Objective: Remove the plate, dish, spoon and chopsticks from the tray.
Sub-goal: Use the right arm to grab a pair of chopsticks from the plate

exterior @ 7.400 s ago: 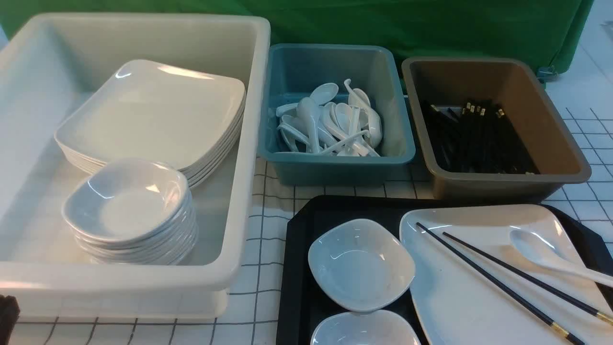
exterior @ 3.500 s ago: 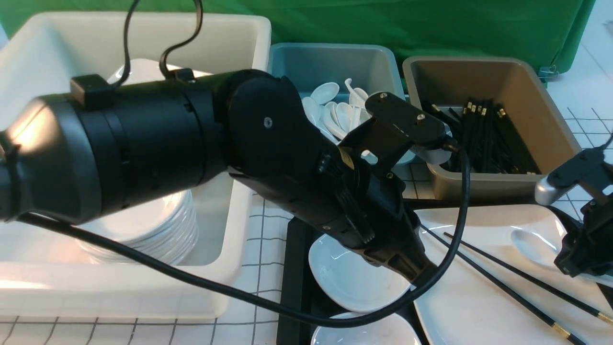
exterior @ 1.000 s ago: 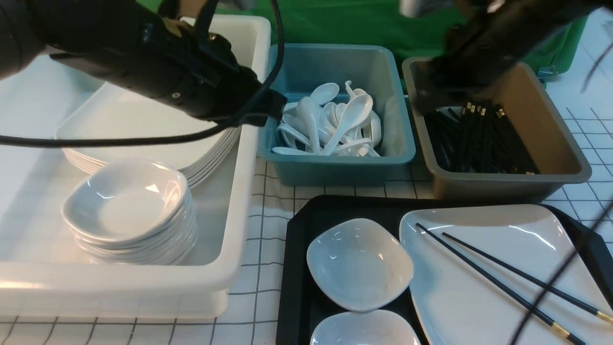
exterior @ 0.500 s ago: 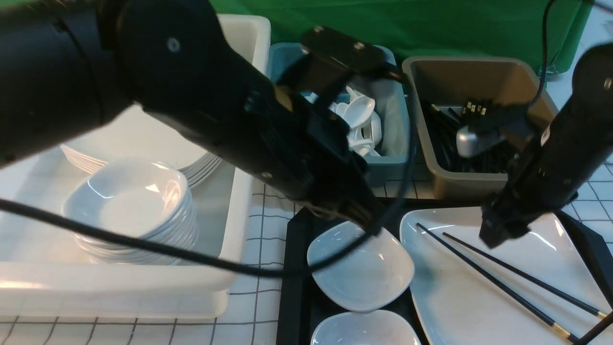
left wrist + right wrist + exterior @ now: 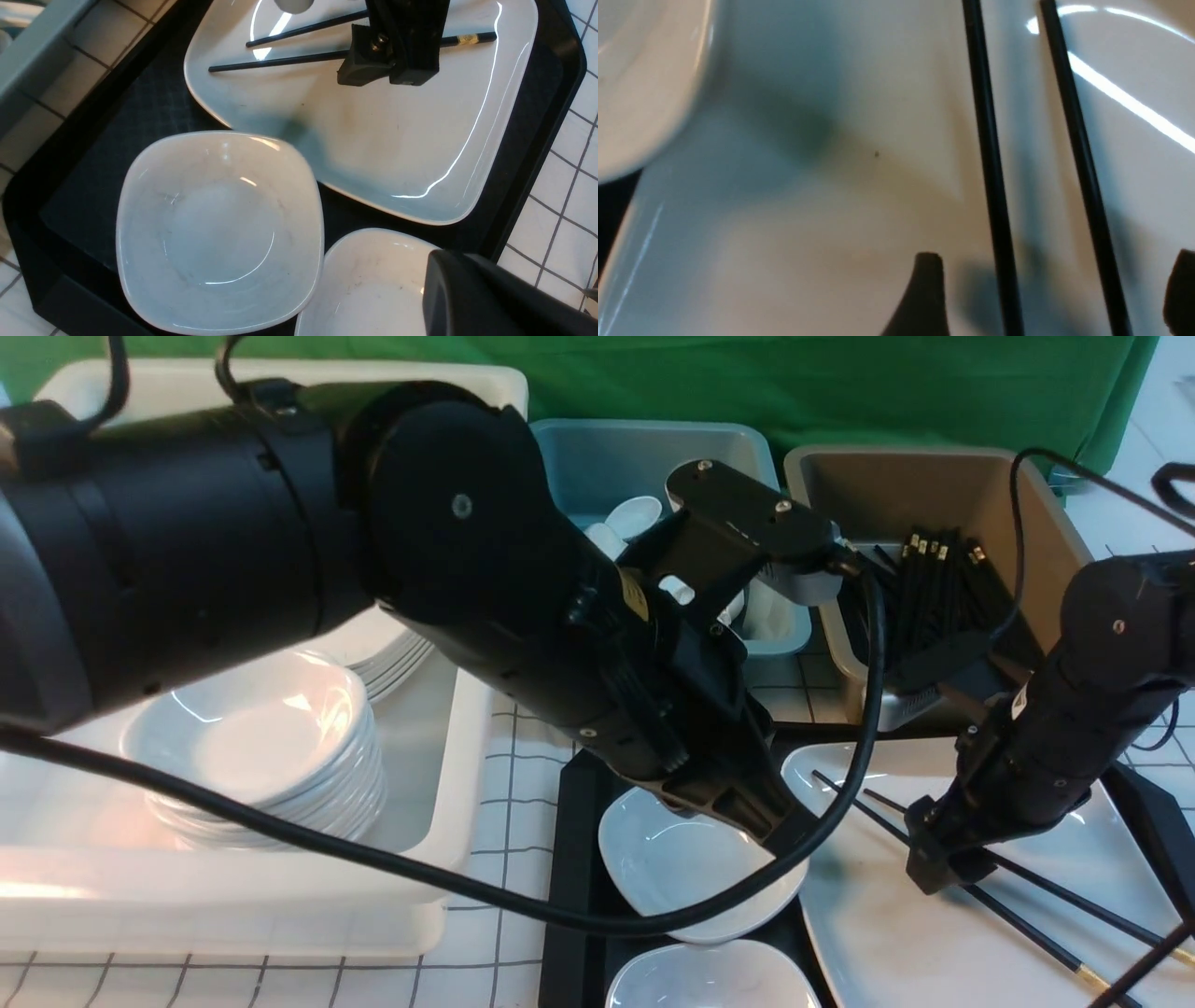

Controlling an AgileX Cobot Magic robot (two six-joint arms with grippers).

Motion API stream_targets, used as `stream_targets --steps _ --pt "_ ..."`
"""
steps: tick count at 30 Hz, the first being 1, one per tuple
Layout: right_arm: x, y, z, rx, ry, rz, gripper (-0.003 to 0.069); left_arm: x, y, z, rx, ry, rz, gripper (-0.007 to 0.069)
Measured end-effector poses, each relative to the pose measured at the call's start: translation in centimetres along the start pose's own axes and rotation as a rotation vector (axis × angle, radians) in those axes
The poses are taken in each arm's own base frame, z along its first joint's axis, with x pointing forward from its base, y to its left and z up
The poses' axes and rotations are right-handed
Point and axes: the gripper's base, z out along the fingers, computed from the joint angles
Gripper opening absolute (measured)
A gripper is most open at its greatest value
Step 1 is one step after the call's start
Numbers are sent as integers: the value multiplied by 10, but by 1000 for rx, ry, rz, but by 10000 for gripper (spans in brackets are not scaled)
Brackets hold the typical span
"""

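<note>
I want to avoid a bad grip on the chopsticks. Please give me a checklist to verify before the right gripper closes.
1. Right gripper open: ok.
2. Both chopsticks between its fingers: ok, one finger is on each side of the pair.
3. Chopsticks lying side by side, uncrossed: ok.
4. Plate free of the spoon: ok, no spoon is visible on it.
5. Left gripper away from the chopsticks: ok, it is over the nearby dish.
6. Finger height right for gripping: cannot tell.

We record glossy white on the plate [image 5: 896,933], black on the chopsticks [image 5: 1027,927] (gold-banded), black on the tray [image 5: 579,859], and a dark grid on the white tablecloth [image 5: 509,821].
</note>
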Motion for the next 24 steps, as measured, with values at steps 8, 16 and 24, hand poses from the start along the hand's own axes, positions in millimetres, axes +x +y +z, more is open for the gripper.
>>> stream_targets --steps 8,16,24 --pt "-1 -1 10 -2 19 -4 474 0 0 1 0 2 -4 -3" --pt "7 2 9 -29 109 -25 47 0 0 1 4 1 -9 -3" --pt "11 11 -7 -48 131 -69 46 0 0 1 4 -4 -10 -3"
